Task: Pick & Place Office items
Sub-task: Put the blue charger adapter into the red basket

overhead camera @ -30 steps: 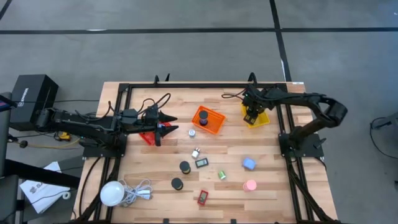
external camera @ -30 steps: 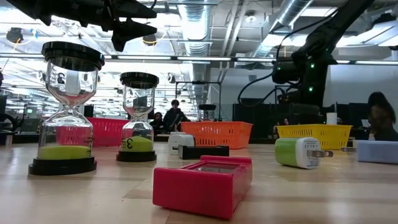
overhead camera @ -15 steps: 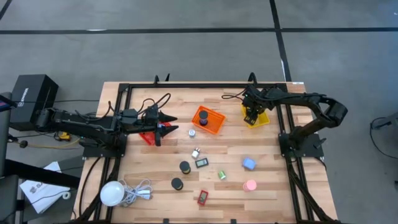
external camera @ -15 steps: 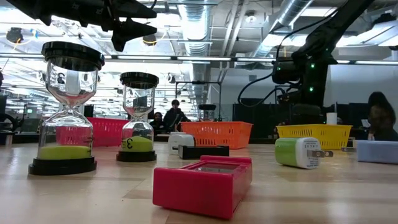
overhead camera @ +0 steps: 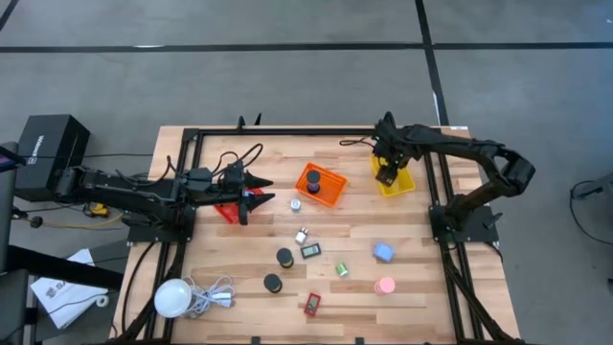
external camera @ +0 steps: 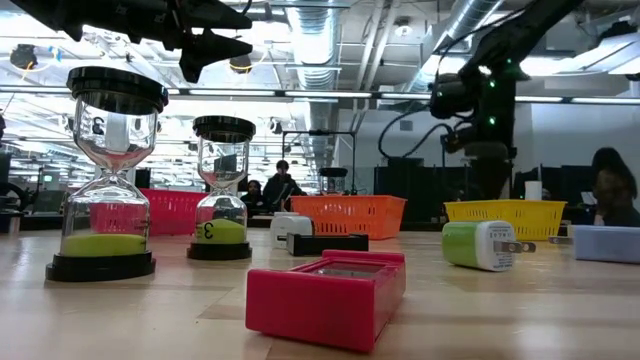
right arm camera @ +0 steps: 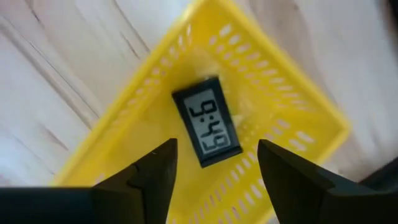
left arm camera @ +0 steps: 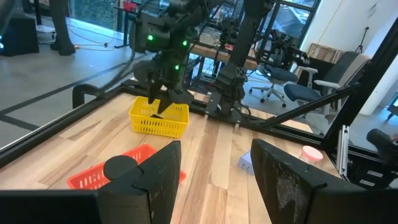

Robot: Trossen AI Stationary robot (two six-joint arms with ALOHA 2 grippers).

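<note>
The right gripper is held above the yellow basket, jaws spread and empty; a small black clock lies inside it. The left gripper, jaws parted, is held over the red basket. Remaining office items are scattered mid-tabletop. Risk: the basket rim could be clipped on withdrawal. The orange basket stands alongside that route.

A lab or workshop: bare ceiling pipes overhead, office chairs at desks behind, people seated beyond the wooden table.
</note>
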